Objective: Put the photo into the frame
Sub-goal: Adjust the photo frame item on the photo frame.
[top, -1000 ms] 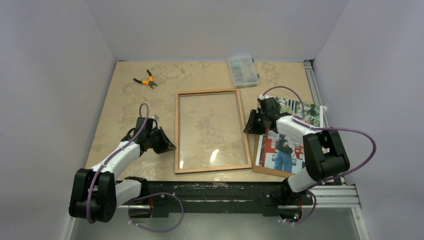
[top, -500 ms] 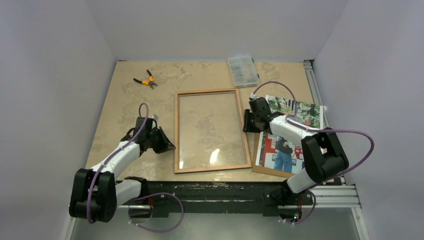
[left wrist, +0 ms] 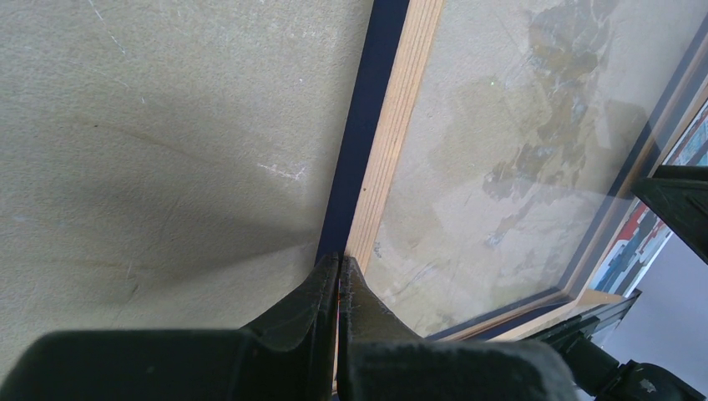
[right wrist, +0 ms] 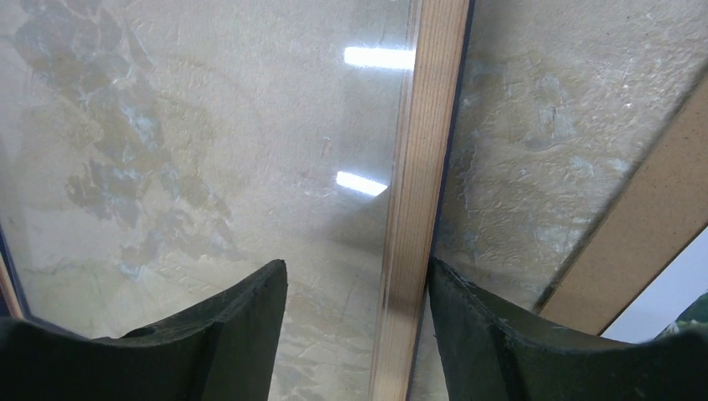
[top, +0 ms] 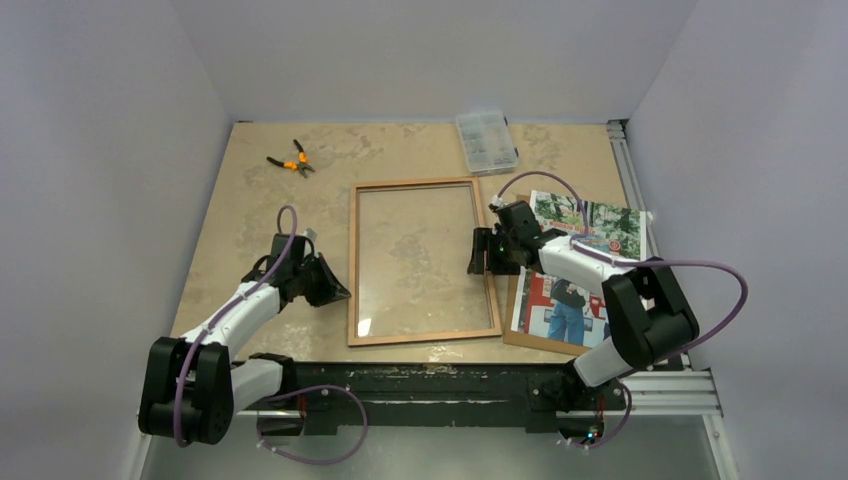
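Observation:
The frame [top: 415, 183] lies flat mid-table, wood-brown face up, with the table showing through its clear pane. The photo [top: 585, 265] lies picture side up to its right on a brown board [top: 530, 340], partly under my right arm. My left gripper [top: 340, 292] is shut, its tips [left wrist: 338, 261] resting against the frame's left rail [left wrist: 388, 142] with nothing between them. My right gripper [top: 482, 255] is open and straddles the frame's right rail [right wrist: 422, 167]. That rail runs between the fingers, close to the right-hand finger [right wrist: 467, 309].
Orange-handled pliers [top: 290, 160] lie at the back left. A clear plastic parts box [top: 486, 141] sits behind the frame. An aluminium rail [top: 630, 170] runs along the table's right edge, and grey walls close in three sides. The board's corner [right wrist: 651, 225] shows beside my right gripper.
My right gripper has moved left from the photo's edge to over the frame's right rail and has opened wider. The left arm and the frame have not moved.

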Controlling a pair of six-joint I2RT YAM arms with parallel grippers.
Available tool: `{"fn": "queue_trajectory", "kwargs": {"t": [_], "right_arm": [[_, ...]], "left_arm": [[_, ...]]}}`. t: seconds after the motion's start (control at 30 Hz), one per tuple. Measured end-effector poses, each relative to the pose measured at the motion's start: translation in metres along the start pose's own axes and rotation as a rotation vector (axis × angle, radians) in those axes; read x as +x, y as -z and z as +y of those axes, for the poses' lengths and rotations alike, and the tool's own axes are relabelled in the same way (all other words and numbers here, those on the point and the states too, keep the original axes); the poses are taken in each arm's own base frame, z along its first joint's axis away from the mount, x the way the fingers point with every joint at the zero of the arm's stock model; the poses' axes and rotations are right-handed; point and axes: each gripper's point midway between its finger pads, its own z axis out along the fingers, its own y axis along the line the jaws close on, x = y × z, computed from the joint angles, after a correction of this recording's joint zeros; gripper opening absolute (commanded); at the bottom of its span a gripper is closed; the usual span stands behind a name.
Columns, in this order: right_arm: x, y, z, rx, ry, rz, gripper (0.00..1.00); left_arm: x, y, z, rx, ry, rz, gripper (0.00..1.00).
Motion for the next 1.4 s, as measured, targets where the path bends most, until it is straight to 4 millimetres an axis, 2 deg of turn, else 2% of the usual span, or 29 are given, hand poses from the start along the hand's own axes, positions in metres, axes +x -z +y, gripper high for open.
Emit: {"fn": "queue_trajectory", "kwargs": {"t": [0.23,0.4,0.43,0.6,0.7,0.77,1.03,1.27,1.4], "right_arm": [[0.000,0.003,0.001,-0.015,-0.021,0.005,0.66],[0.002,0.000,-0.002,-0.002,-0.022,0.018,0.60],[0.001,-0.001,-0.002,0.001,-0.024,0.020,0.57],[-0.001,-0.004,-0.012,0.049,-0.027,0.016,0.18],[-0.002,-0.003,-0.019,0.075,-0.042,0.013,0.07],[-0.003,-0.003,-0.021,0.081,-0.044,0.012,0.04],[-0.006,0.002,-0.022,0.016,-0.094,0.024,0.03],[-0.014,0.015,-0.022,-0.071,-0.151,0.003,0.00],[-0.015,0.017,-0.013,-0.139,-0.160,0.014,0.00]], "left_arm": [[0.000,0.000,0.000,0.000,-0.001,-0.001,0.00],[0.000,0.000,0.000,0.000,0.000,0.000,0.00],[0.000,0.000,0.000,0.000,-0.001,0.000,0.00],[0.000,0.000,0.000,-0.001,0.000,0.000,0.00],[-0.001,0.000,0.000,-0.001,-0.001,0.000,0.00],[-0.001,0.000,0.000,-0.001,-0.001,-0.001,0.00],[-0.001,0.000,0.000,-0.002,-0.001,-0.001,0.00],[-0.001,0.000,0.000,-0.002,-0.001,-0.001,0.00],[-0.001,0.000,0.000,-0.002,0.000,0.000,0.00]]}}
